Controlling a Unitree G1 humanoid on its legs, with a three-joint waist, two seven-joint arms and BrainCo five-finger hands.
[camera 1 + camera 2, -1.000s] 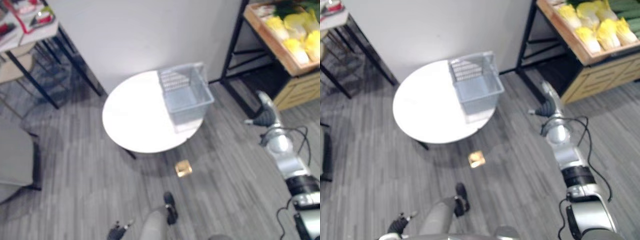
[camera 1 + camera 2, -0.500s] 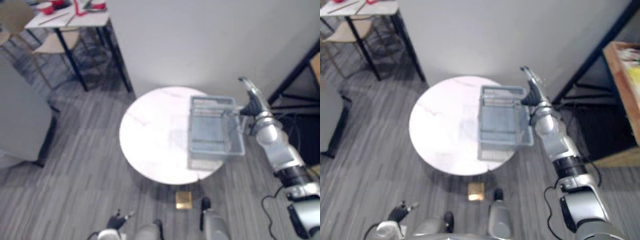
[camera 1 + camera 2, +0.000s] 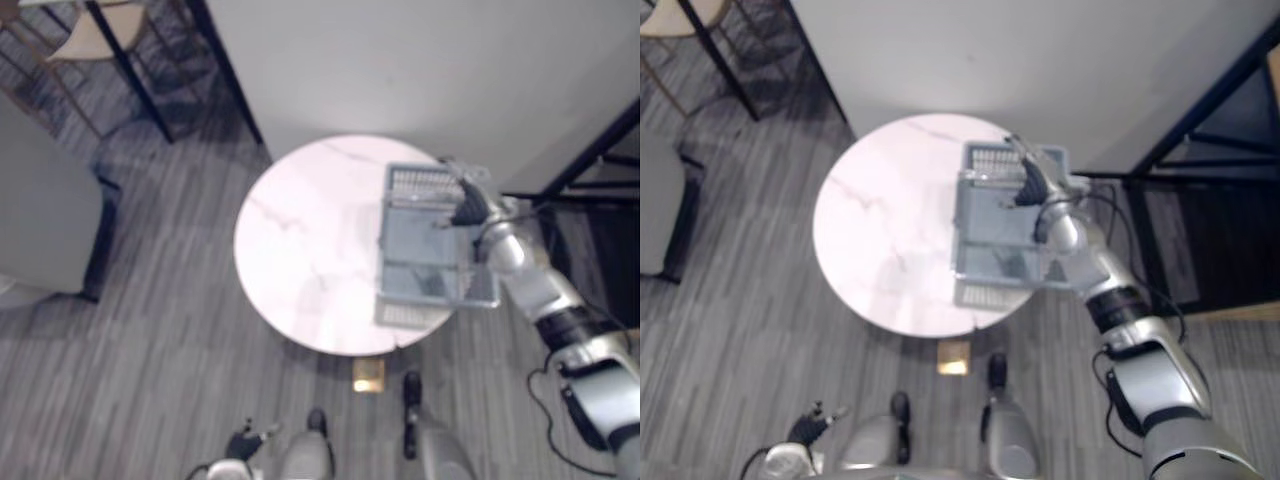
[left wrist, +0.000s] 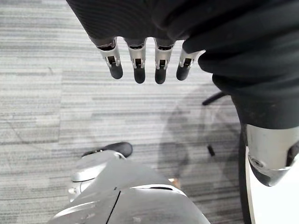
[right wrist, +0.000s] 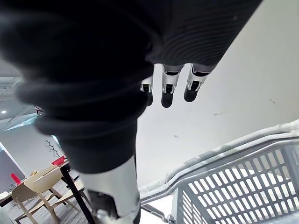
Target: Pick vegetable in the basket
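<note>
The right hand hovers empty, fingers straight, above the basket; a careless reach may push it off the table.

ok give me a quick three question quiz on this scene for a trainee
1. True or false: the basket stands on the floor.
2. The right robot hand is: A) above the basket, B) on a chair, C) on the floor.
3. Fill in: the left robot hand has its fingers ___, holding nothing.
Key: 1 false, it stands on the round table. 2 A. 3 straight.
</note>
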